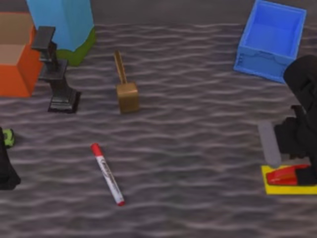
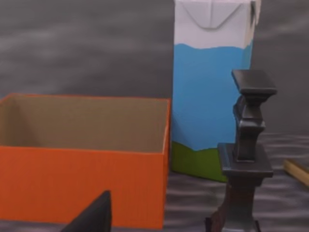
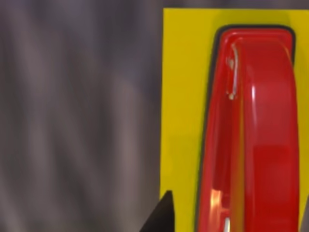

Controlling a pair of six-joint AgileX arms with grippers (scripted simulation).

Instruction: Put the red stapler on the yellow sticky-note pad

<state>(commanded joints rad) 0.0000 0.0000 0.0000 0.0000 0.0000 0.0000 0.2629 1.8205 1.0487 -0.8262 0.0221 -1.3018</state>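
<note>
The red stapler (image 1: 286, 175) lies flat on the yellow sticky-note pad (image 1: 277, 188) at the table's right edge; in the right wrist view a wide band of the pad (image 3: 183, 96) shows left of the stapler. My right gripper (image 1: 303, 173) hovers over the stapler's right end, open. One dark fingertip (image 3: 163, 215) stands beside the stapler with a strip of yellow between them. My left gripper (image 1: 6, 168) is parked at the left edge, open, holding nothing; one finger (image 2: 96, 215) shows in its wrist view.
A white marker with red cap (image 1: 107, 174) lies front-left of centre. A wooden mallet (image 1: 126, 89), dark anvil (image 1: 57, 74), orange box (image 1: 15, 54) and blue-green carton (image 1: 64, 25) stand at the back left. A blue bin (image 1: 272, 37) sits back right.
</note>
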